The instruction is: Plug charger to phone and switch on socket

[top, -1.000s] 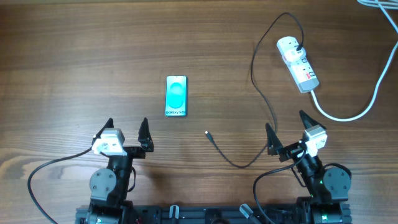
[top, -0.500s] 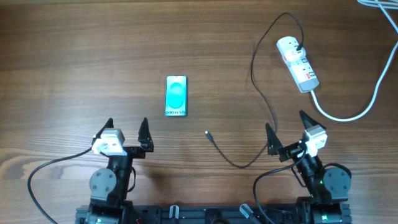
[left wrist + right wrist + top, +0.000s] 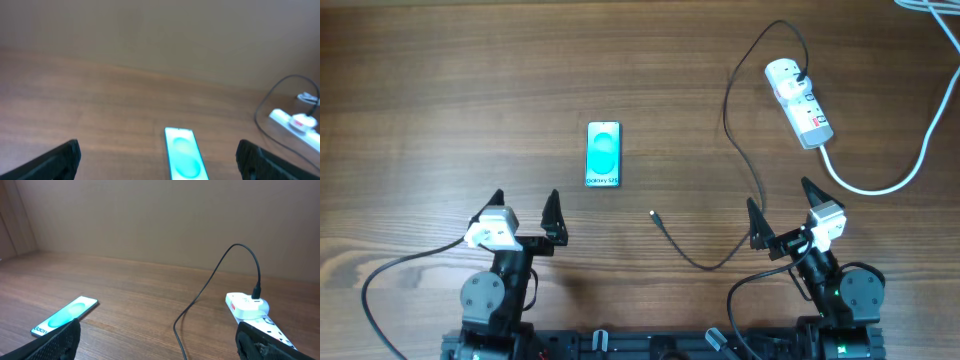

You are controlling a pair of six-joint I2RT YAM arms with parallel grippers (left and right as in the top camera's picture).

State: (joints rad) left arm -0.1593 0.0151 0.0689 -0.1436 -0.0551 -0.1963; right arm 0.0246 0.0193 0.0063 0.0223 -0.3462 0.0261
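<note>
The phone (image 3: 604, 154) lies flat mid-table, cyan screen up, also in the left wrist view (image 3: 185, 160) and the right wrist view (image 3: 65, 315). The charger, a thin black cable (image 3: 740, 150), runs from the socket (image 3: 798, 102) down to a small connector tip (image 3: 652, 213) on the wood. The right wrist view shows the cable (image 3: 200, 300) plugged into the white socket (image 3: 252, 307). My left gripper (image 3: 523, 208) stands open near the front edge, below and left of the phone. Right of the cable's lower loop, my right gripper (image 3: 780, 197) stands open with nothing in it.
A thick white cord (image 3: 910, 150) leaves the socket's near end and curves off the table's right edge. The wooden table (image 3: 470, 90) is bare at the left and back. A plain wall rises behind the table in both wrist views.
</note>
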